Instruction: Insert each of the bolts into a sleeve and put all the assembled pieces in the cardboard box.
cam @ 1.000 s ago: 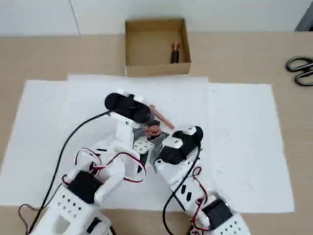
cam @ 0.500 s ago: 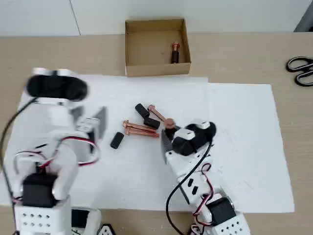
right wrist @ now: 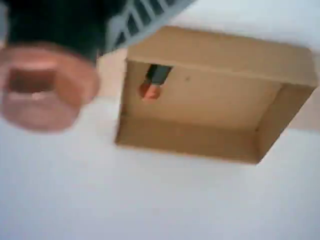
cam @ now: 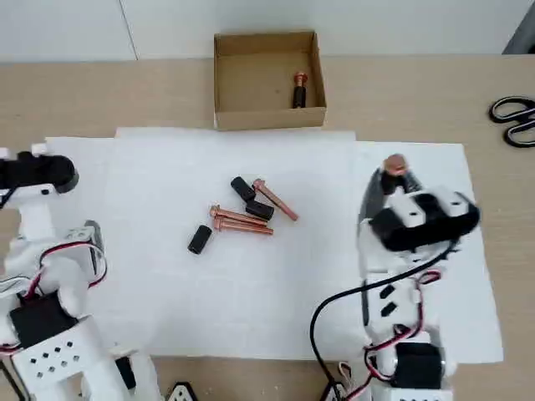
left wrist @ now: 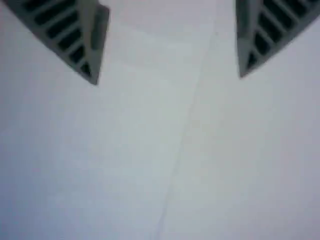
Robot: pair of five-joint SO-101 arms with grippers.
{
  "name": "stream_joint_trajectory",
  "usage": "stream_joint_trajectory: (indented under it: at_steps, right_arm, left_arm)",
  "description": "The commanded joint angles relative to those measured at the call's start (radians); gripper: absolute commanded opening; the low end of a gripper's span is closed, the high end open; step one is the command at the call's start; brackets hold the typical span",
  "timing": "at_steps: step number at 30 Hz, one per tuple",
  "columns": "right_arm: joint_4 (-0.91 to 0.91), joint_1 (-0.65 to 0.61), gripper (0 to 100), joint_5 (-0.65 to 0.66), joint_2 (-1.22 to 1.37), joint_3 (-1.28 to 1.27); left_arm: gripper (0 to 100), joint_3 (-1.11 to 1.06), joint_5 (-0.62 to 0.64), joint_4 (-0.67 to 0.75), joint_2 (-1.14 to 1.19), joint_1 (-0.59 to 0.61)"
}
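Observation:
My right gripper [cam: 386, 185] is raised over the right side of the white paper [cam: 167, 317], shut on a copper bolt [cam: 394, 164] seated in a black sleeve [right wrist: 55, 25]. The bolt's head [right wrist: 42, 85] looms close in the right wrist view, with the cardboard box [right wrist: 200, 142] beyond it. The box [cam: 226, 83] stands at the back and holds one assembled piece [cam: 298, 89]. Three loose bolts [cam: 238, 220] and three black sleeves [cam: 200, 240] lie mid-paper. My left gripper [left wrist: 167, 45] hangs open over bare paper at the far left [cam: 90, 236].
Scissors [cam: 512, 119] lie on the wooden table [cam: 435, 92] at the far right edge. Two sheets of paper meet in a seam [left wrist: 185, 135] under the left gripper.
Both arms left the paper's middle. The left arm swung back to the far left, its gripper open. The right arm rose and moved right, carrying the bolt in its sleeve.

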State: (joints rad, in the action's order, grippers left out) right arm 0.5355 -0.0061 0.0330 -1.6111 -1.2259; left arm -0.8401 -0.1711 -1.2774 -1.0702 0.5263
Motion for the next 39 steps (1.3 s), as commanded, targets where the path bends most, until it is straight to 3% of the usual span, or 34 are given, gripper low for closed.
stream_joint_trajectory:
  at_steps: [1,6,12,22,39]
  right_arm:
    - [-0.002,0.065,0.4,0.011,0.222,0.296]
    - [-0.013,0.054,0.4,0.005,0.575,0.608]
    - [-0.021,-0.076,0.4,0.002,1.012,0.928]
    - [-0.369,-0.179,0.4,0.002,1.684,1.280]
    - [-0.469,-0.271,0.6,0.003,2.342,1.788]
  left_arm:
    - [17,-0.044,0.000,0.055,-0.011,-0.009]
    - [17,-0.071,0.005,0.080,-0.011,-0.034]
    - [17,-0.071,0.005,0.077,-0.011,-0.028]
    - [17,-0.065,0.002,-0.021,-0.012,-0.028]
    - [17,-0.065,0.002,-0.084,-0.012,-0.028]
